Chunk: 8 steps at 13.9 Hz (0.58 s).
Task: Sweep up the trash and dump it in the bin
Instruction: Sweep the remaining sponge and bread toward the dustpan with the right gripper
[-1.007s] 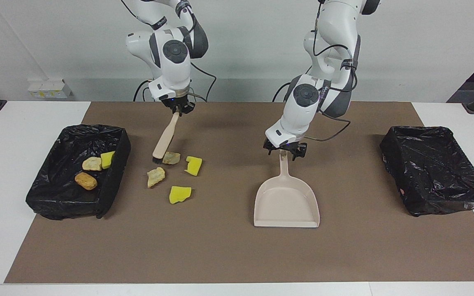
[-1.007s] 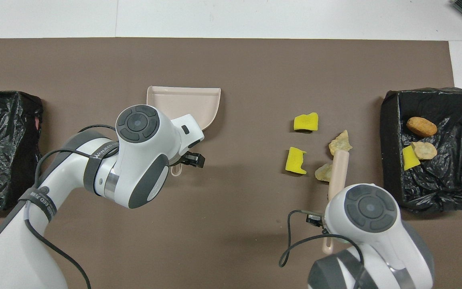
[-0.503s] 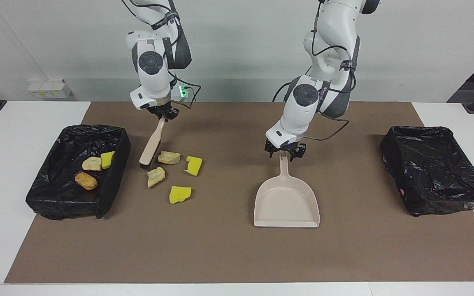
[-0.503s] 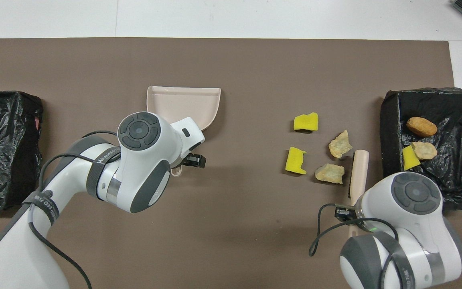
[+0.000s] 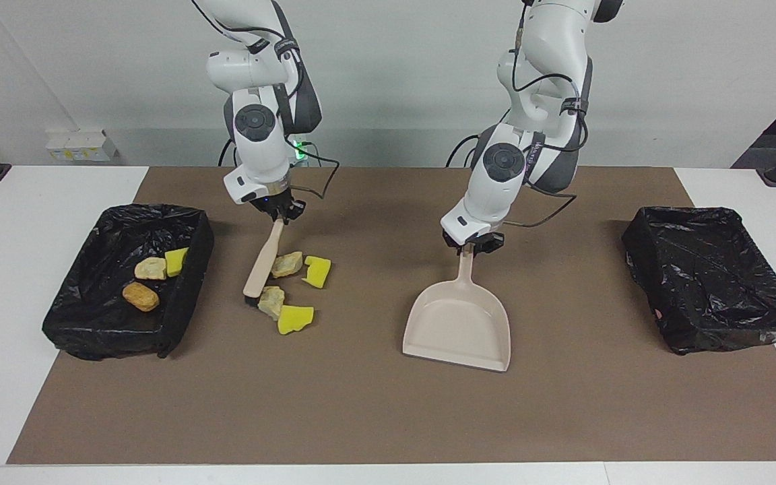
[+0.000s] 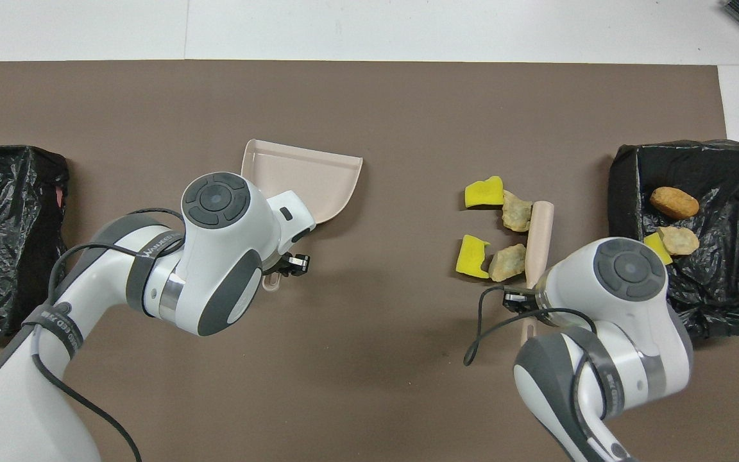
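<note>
Inside the lined bin [image 5: 179, 316] three scraps [image 5: 141, 296]; right pincer [image 5: 277, 213] gripping brush [image 5: 261, 263], left pincer [image 5: 471, 245] gripping dustpan [image 5: 457, 330].

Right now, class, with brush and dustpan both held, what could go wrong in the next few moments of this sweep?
1. The four loose scraps lie well apart from the beige plastic dustpan; the right hand's tan wooden-handled brush might scatter them on the way.
2. The dustpan sits skewed under the left hand, so scraps may miss its mouth.
3. The brush leans; pieces could slip past it.
</note>
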{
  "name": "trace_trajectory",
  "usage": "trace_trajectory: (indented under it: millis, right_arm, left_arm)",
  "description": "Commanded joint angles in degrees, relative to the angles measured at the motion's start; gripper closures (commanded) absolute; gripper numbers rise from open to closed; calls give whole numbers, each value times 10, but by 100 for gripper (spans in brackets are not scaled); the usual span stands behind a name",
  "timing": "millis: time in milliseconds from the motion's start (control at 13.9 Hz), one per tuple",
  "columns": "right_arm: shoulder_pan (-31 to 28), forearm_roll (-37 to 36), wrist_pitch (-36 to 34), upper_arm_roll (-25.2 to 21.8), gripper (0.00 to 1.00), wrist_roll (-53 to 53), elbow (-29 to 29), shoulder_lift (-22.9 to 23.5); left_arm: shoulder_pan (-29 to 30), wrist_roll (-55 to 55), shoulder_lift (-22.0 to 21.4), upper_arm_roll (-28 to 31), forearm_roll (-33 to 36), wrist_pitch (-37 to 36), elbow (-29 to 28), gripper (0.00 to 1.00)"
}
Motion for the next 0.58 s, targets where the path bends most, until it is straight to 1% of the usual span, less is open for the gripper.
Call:
trace_trajectory:
  millis: [0, 72, 144, 216, 359, 503]
  right_arm:
    - [22, 17, 3, 2, 100, 28, 82, 82]
    - [33, 21, 3, 2, 100, 40, 97, 98]
    - [40, 38, 3, 2, 100, 43, 111, 108]
    - [50, 52, 3, 2, 100, 43, 124, 116]
    - [69, 57, 2, 3, 100, 43, 139, 130]
    - [103, 72, 2, 3, 100, 43, 153, 134]
  left_arm:
    - [11, 24, -15, 2, 39, -20, 11, 100]
    - [18, 57, -18, 2, 47, -20, 16, 100]
    - [34, 106, -32, 2, 48, -22, 14, 100]
    - [52, 176, -47, 2, 48, -22, 9, 100]
    - [93, 321, -74, 1, 47, -32, 2, 100]
    - [120, 433, -100, 1, 47, -52, -16, 100]
